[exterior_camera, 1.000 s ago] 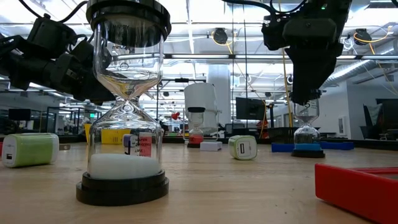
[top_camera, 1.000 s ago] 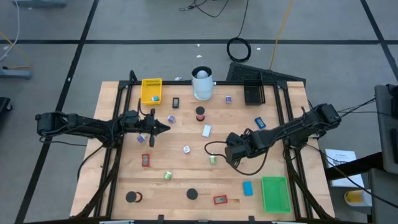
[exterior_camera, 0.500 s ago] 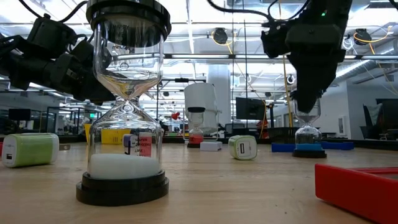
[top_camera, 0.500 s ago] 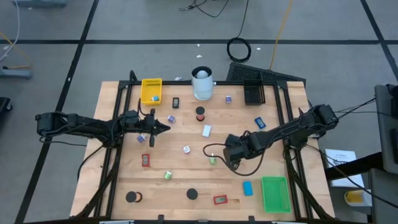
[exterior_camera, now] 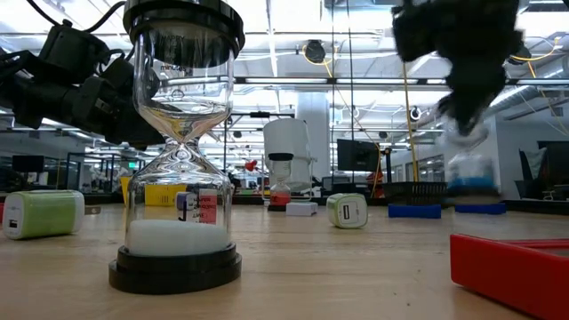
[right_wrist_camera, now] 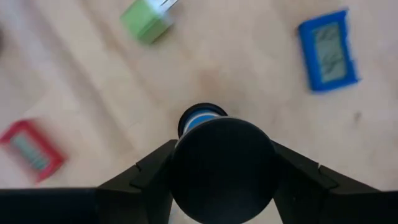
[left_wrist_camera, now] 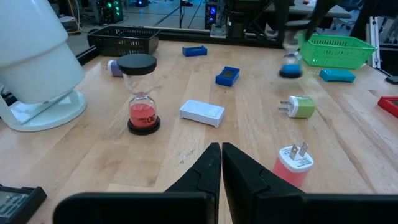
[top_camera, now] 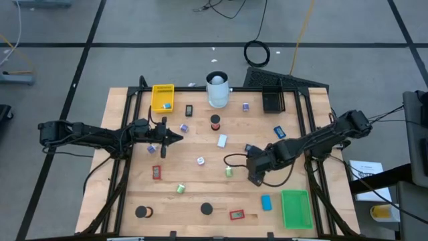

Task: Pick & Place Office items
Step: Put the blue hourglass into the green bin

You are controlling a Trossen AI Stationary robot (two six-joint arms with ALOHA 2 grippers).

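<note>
- The wooden slatted table point(top_camera: 200, 181) carries nearly all the office items loose and scattered, so by my judgement the sorting is at an early stage.
- The green rectangular plastic tray point(top_camera: 295, 207) at the lower right of the high view looks empty; nothing has landed in it.
- The black wire-mesh tray point(top_camera: 273, 100) at the upper right of the table shows no contents that I can make out.
- The yellow rectangular tray point(top_camera: 162, 98) at the upper left holds one small bluish piece point(top_camera: 167, 105), the only item that appears placed.
- The right gripper point(top_camera: 257, 169), right of centre in the high view, has its jaws closed around a small hourglass with black caps and blue sand point(right_wrist_camera: 200, 119), carried above the table; this is the step in hand, probably bound for the green tray.
- The left gripper point(top_camera: 175, 138), left of centre, waits with its fingers pressed together and holds nothing.
- Still loose: a red-sand hourglass point(left_wrist_camera: 140, 93), a white flat block point(left_wrist_camera: 202, 112), a green plug adapter point(left_wrist_camera: 298, 106), a pink plug adapter point(left_wrist_camera: 294, 164), a blue framed block point(top_camera: 267, 202), a red framed block point(top_camera: 237, 215), and two black-capped hourglasses along the lower edge.
- Most of the work is left.
</note>
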